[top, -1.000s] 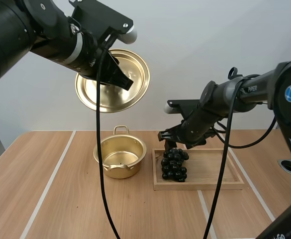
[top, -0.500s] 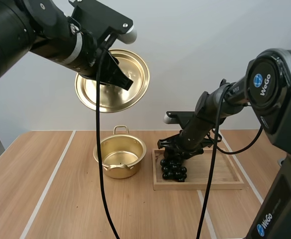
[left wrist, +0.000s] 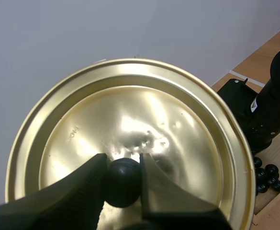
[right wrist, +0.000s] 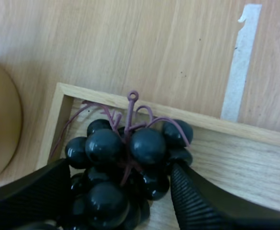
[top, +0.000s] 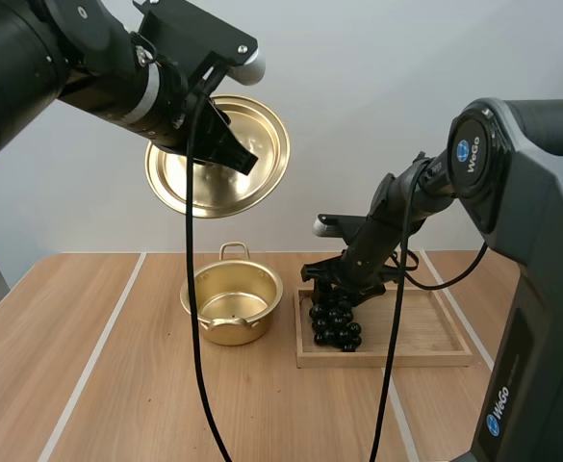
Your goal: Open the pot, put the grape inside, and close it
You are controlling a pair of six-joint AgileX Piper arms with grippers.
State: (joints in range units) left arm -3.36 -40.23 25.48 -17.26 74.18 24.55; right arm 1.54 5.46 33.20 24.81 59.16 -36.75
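My left gripper (top: 231, 146) holds the golden lid (top: 218, 154) tilted high above the table, and its fingers are shut on the lid's black knob (left wrist: 123, 181). The lid's shiny top (left wrist: 144, 129) faces the left wrist camera. Below it stands the uncovered golden pot (top: 231, 303), with nothing inside. A bunch of dark grapes (top: 337, 320) lies at the left end of the wooden tray (top: 425, 337). My right gripper (top: 344, 285) is down over the bunch. It is open, with one finger on each side of the grapes (right wrist: 125, 163) and close against them.
The tray's wooden rim (right wrist: 216, 127) runs just behind the grapes, and the pot's wall (right wrist: 1, 124) curves close beside that end of the tray. White lines (top: 103, 337) cross the wooden table.
My right gripper has come down and a little left, from above the bunch to straddling it. The left arm and the lid have not moved.
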